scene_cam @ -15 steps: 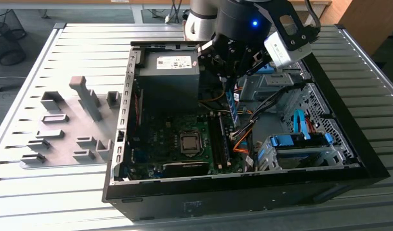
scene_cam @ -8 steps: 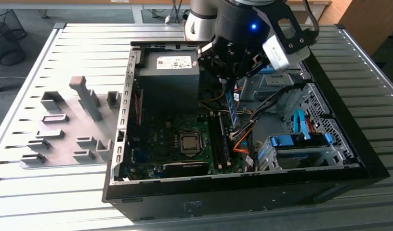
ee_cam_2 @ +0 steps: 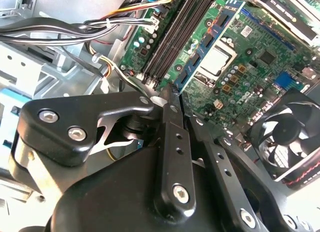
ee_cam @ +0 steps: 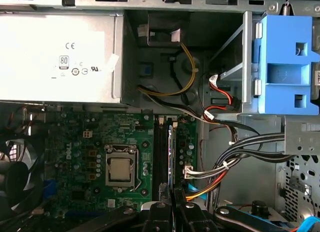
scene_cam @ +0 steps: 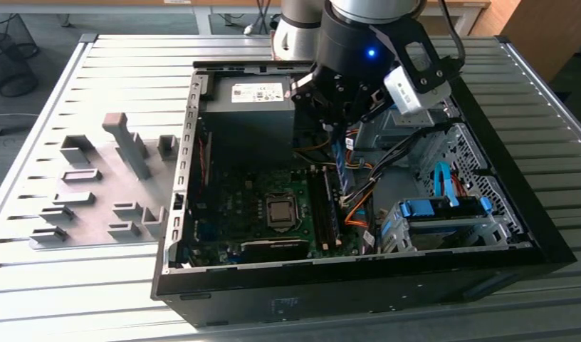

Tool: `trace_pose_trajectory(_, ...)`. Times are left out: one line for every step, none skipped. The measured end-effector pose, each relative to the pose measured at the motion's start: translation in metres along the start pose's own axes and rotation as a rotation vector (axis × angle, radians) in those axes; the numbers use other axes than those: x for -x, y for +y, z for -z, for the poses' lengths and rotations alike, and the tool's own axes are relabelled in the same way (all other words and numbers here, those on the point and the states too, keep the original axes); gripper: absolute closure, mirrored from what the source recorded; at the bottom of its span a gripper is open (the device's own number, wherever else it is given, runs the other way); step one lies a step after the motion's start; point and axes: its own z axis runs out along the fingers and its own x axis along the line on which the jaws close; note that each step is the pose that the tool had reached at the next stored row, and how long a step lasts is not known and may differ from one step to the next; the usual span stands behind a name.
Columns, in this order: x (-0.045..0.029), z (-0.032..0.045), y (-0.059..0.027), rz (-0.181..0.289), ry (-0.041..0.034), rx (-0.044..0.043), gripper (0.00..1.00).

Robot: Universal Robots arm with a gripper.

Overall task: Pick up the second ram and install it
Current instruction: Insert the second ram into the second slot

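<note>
My gripper [scene_cam: 340,122] is inside the open computer case [scene_cam: 181,178], shut on the second ram [scene_cam: 342,167], a long blue stick with black chips. In the exterior view the stick slants down from the fingers toward the black memory slots [scene_cam: 321,206] on the green motherboard [scene_cam: 238,203]. The second wrist view shows the stick [ee_cam_2: 212,39] reaching out from the gripper [ee_cam_2: 172,94] beside the empty slots [ee_cam_2: 172,39]. In the first wrist view the second ram [ee_cam: 170,147] is seen edge-on above the slots [ee_cam: 161,152], with the gripper [ee_cam: 172,206] pinching it.
A grey power supply [scene_cam: 253,92] fills the case's far end. The CPU in its socket [scene_cam: 281,211] lies beside the slots, and a fan [ee_cam_2: 285,137] sits past it. Cable bundles [ee_cam: 235,157] and blue drive-bay clips [scene_cam: 443,209] crowd the exterior view's right. A grey fixture plate [scene_cam: 100,192] lies outside the case.
</note>
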Motion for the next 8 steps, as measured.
trace_pose_trajectory(0.0000,-0.0011,-0.0001,0.000,0.0000,-0.0001,0.86)
trace_pose_trajectory(0.0000,-0.0016,-0.0001,0.000,0.0000,-0.0001,0.86)
trace_pose_trajectory(0.0000,-0.0016,-0.0001,0.000,0.0001,-0.0003,0.86)
trace_pose_trajectory(0.0000,-0.0016,-0.0001,0.000,0.0001,-0.0003,0.86)
trace_pose_trajectory(0.0000,-0.0017,-0.0001,0.000,0.0000,-0.0001,0.86)
trace_pose_trajectory(0.0000,-0.0017,-0.0001,0.000,0.0000,-0.0001,0.86)
trace_pose_trajectory(0.0000,-0.0017,-0.0001,0.000,0.0000,-0.0001,0.86)
trace_pose_trajectory(0.0000,-0.0018,-0.0001,0.000,0.0000,-0.0001,0.86)
